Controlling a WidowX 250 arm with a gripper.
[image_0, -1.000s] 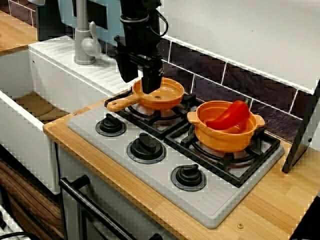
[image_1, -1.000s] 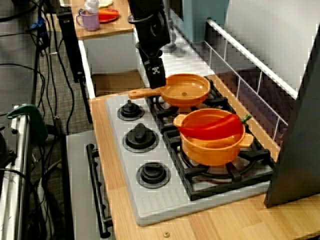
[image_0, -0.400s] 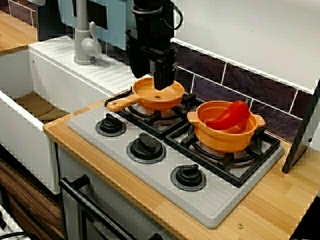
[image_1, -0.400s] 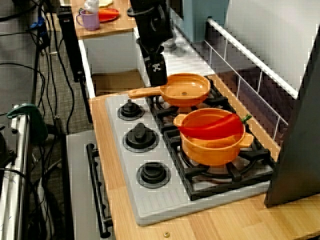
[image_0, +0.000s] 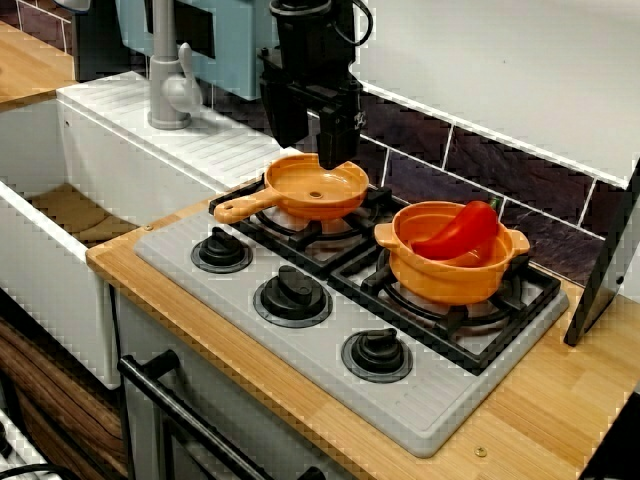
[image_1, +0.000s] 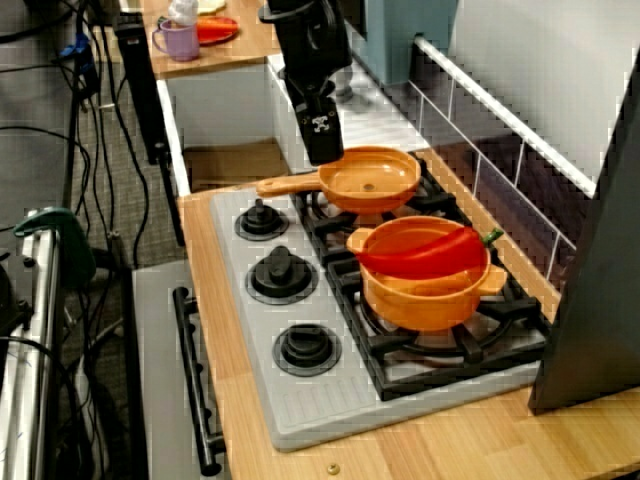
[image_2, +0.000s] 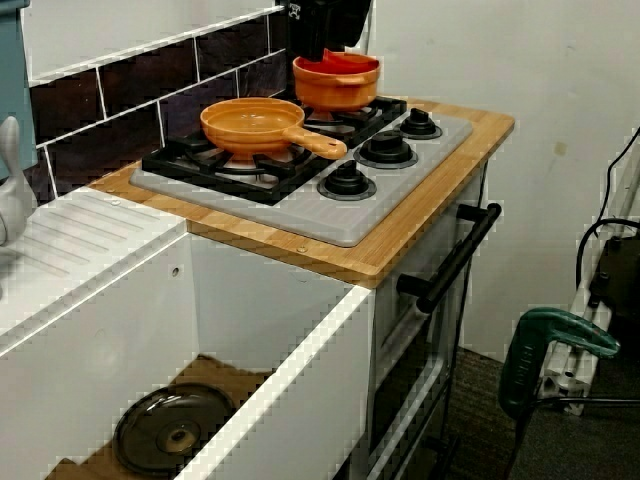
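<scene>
My black gripper (image_0: 312, 152) hangs just above the back rim of an empty orange frying pan (image_0: 318, 188) on the rear left burner. It shows two dark prongs with a small gap and nothing between them, so it looks open. From the side, the gripper (image_1: 322, 150) sits over the pan (image_1: 370, 180) where the handle (image_1: 288, 185) joins the bowl. To the right, an orange pot (image_0: 450, 262) holds a red pepper (image_0: 458, 230). In the view from the sink side, the pan (image_2: 252, 124) and pot (image_2: 335, 82) are visible and the gripper is partly visible at the top edge.
The grey hob (image_0: 300, 340) has three black knobs (image_0: 292, 293) along its front. A white sink (image_2: 120, 330) with a dark lid (image_2: 180, 435) in it lies left of the stove, near a grey tap (image_0: 168, 85). A dark panel (image_0: 605, 270) leans at the right.
The gripper has moved right and slightly up, from over the pan's handle joint to over the pan's back rim. The pan, pot and pepper have not moved.
</scene>
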